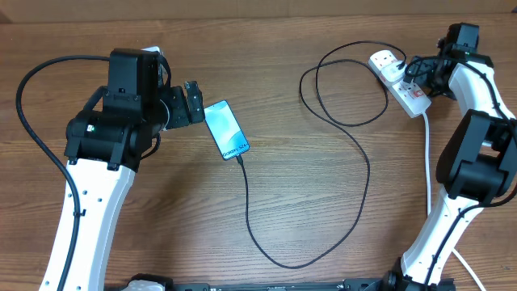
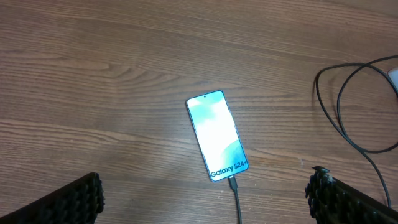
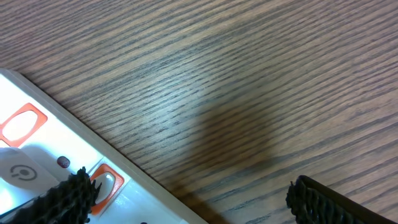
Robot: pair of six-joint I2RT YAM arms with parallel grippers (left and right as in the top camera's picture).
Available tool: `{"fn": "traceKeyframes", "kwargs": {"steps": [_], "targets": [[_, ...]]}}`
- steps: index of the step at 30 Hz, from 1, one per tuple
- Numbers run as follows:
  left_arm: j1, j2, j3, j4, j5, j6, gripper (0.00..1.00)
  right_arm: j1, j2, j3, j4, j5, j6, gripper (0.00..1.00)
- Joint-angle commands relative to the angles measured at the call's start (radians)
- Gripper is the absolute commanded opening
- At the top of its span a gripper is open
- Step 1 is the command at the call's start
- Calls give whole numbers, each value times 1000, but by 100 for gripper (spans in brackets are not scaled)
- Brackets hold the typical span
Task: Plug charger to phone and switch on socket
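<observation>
Your left gripper (image 1: pixel 192 103) hangs just beside the top end of the slim, black-edged smartphone with the bright light-blue screen (image 1: pixel 226 130). Its jaws are spread wide and hold nothing. The phone lies flat and face up, left of centre on the brown wood-grain table (image 1: pixel 178 234). The long thin black charger cable (image 2: pixel 236 199) sits in the port at the phone's lower end, the end with the small black text. From there it sweeps toward you in a broad loop, then curls away to the white elongated plastic extension socket (image 1: pixel 400 81) at the far right.

Your right gripper (image 1: pixel 416 71) hovers over that block, jaws equally wide and empty. In the right wrist view, one ridged black fingertip (image 3: pixel 62 199) overlaps an orange-red switch (image 3: pixel 106 183) on the block. You cannot tell whether it touches. A second orange-red switch (image 3: pixel 22 122) lies further along. The block's thick white cord (image 1: pixel 426 153) trails toward you past the right arm.
</observation>
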Motion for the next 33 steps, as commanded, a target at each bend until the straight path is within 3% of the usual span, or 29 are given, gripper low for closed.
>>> {"fn": "traceKeyframes", "kwargs": {"steps": [1,33], "targets": [[2,8,-5,1,-17,22,100,3,16,-11,-1,-26,-2,100],[2,8,-5,1,-17,22,100,3,20,-49,-34,-113,-2,100]]}}
